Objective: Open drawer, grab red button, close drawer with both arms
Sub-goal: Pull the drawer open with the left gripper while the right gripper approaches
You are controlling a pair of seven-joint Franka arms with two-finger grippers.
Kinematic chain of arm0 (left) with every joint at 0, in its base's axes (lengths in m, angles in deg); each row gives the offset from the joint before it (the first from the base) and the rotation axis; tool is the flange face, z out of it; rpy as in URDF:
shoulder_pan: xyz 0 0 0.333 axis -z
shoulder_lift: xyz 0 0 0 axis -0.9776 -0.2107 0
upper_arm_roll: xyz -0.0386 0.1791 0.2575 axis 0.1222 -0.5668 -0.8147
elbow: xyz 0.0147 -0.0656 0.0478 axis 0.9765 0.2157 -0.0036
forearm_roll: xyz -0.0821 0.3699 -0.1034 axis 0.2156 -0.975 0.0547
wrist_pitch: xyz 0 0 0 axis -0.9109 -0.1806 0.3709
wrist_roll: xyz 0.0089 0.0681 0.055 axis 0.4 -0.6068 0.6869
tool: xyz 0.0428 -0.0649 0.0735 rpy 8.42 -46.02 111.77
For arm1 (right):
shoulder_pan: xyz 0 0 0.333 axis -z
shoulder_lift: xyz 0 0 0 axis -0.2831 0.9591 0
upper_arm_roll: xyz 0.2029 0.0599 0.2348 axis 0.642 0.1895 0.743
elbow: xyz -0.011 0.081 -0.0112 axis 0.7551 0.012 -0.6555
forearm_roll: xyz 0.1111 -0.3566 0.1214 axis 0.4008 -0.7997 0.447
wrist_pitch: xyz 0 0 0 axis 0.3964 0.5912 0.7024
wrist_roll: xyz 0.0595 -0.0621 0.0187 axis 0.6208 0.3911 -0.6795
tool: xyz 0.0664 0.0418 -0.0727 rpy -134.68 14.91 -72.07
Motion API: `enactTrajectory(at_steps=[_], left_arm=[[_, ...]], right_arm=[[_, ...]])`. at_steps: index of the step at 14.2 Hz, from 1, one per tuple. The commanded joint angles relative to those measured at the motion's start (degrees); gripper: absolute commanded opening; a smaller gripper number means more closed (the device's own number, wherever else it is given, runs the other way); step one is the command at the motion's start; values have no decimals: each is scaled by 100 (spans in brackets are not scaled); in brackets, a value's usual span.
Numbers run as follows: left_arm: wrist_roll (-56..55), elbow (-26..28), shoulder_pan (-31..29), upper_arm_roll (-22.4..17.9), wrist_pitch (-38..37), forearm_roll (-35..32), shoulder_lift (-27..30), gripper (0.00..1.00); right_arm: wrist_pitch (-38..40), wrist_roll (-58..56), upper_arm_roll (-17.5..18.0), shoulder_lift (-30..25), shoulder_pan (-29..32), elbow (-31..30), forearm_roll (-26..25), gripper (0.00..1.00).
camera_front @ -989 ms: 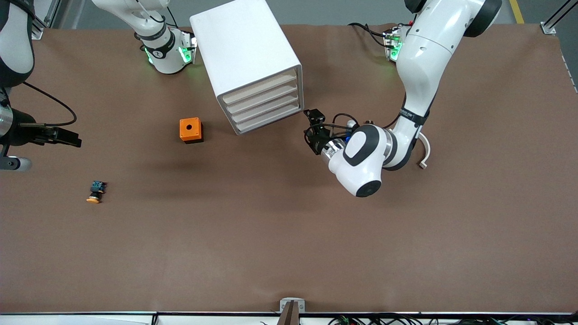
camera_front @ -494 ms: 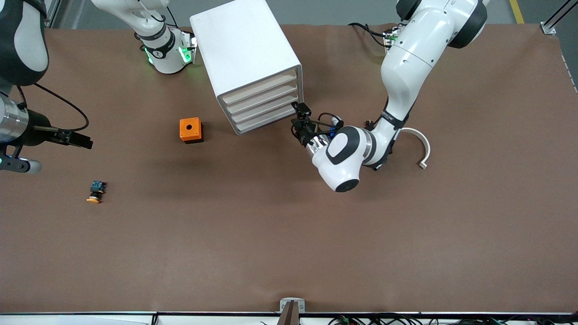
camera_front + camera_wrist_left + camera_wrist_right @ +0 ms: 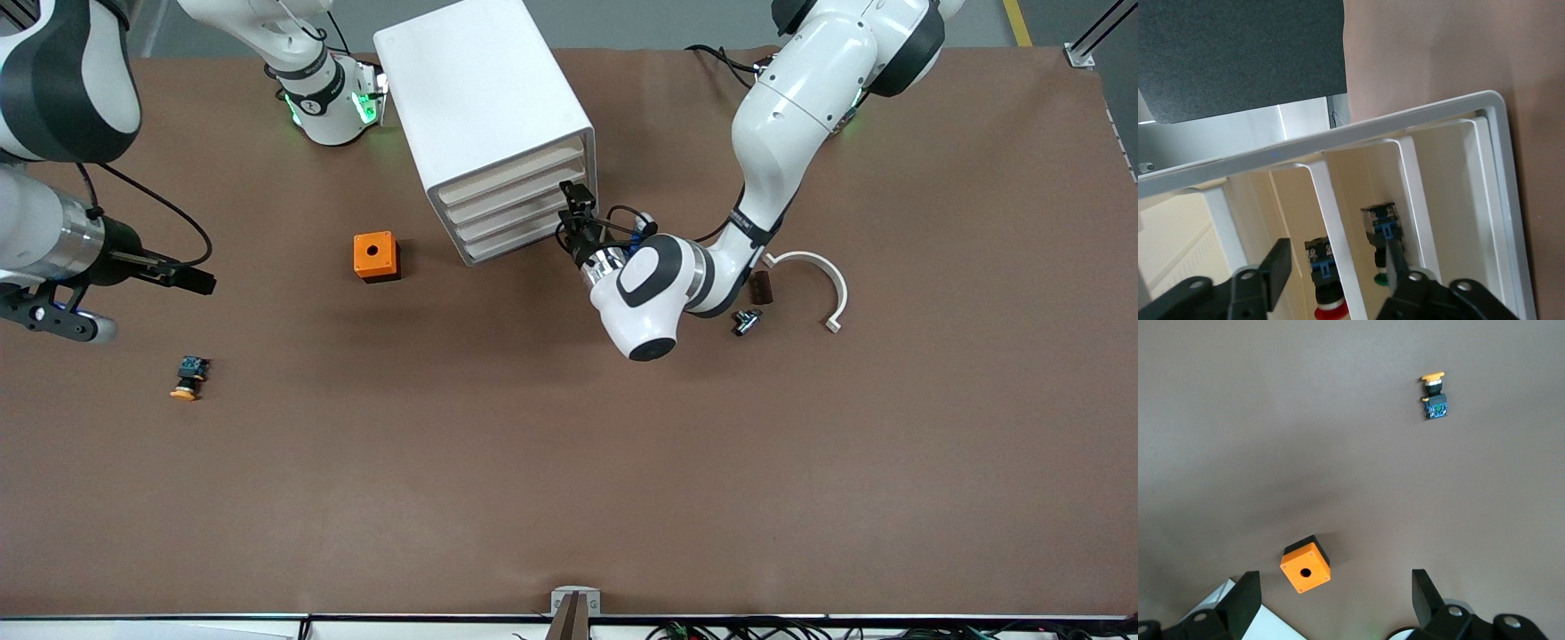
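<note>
Left gripper [image 3: 569, 206]: you are seeing it partly open, gripping nothing, at the cabinet [image 3: 480, 107] front.
Drawer [image 3: 524, 233]: shut, right at its fingertips.
Button [image 3: 1328, 288]: red cap showing just past the fingers [image 3: 1265, 277], inside a compartment.
Right gripper [image 3: 191, 280]: wide open, empty, moving over the tabletop [image 3: 569, 462] near the orange box [image 3: 375, 256].
Risk: fingers are likely slipping off the plain front, or nudging the cabinet.

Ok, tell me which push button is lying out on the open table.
The yellow-orange-capped button, alone on the brown table toward the right arm's end. The red-capped button and green-capped button sit inside the cabinet's drawers.
</note>
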Motion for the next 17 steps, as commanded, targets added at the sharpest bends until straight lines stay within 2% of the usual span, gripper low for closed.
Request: enactTrajectory(at_steps=[1, 6, 11, 17], left_arm=[[-97, 81, 107, -5, -73, 92, -62, 55], [-97, 117, 309, 47, -73, 109, -71, 41], [-105, 100, 389, 83, -73, 109, -80, 21], [-518, 99, 336, 30, -38, 92, -80, 8]], right_arm=[[23, 514, -33, -83, -237, -74, 72, 100], [-12, 1077, -33, -118, -484, -162, 169, 100], [-301, 2315, -33, -92, -1195, -171, 238, 100], [-723, 3274, -33, -57, -1713, -302, 371, 100]])
